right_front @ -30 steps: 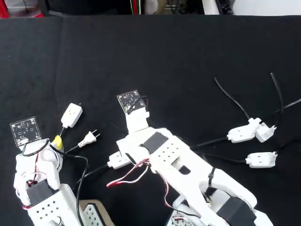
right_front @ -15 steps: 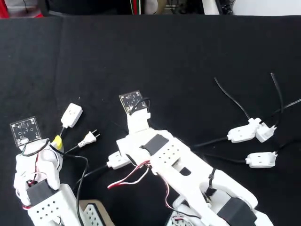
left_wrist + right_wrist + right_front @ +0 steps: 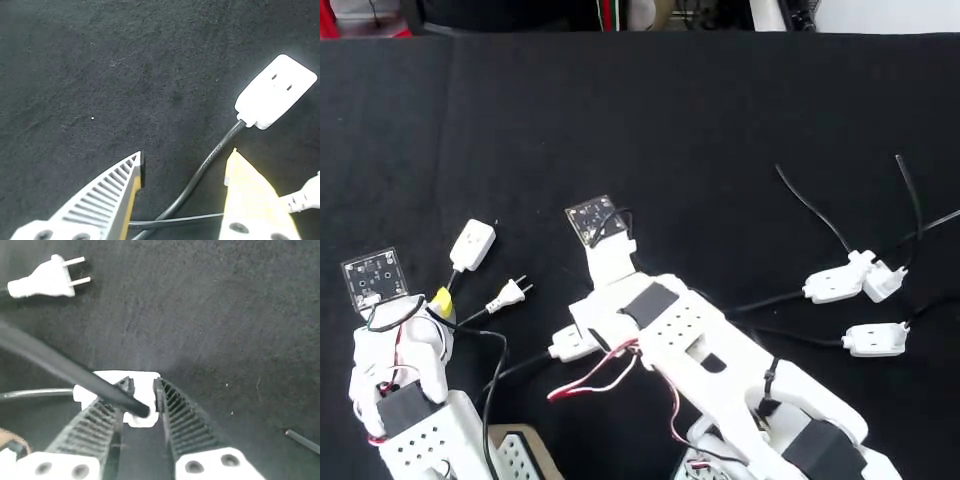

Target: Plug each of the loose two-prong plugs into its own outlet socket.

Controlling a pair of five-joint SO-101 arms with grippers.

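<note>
Edges slightly toward the left of the high view compared with half a second ago, taking the right hand along. At the white socket block, grips a white plug between closed fingers, with the black cord running out past them. Leaves the loose plug on the surface left of centre, prongs aimed upper right, near the block but apart from it. Holds the left hand open at lower left, straddling the second cord, short of the second socket just beyond. Suggests lining-up under way, with no mating of this pair yet; probably calls for turning block and prongs to face.
</note>
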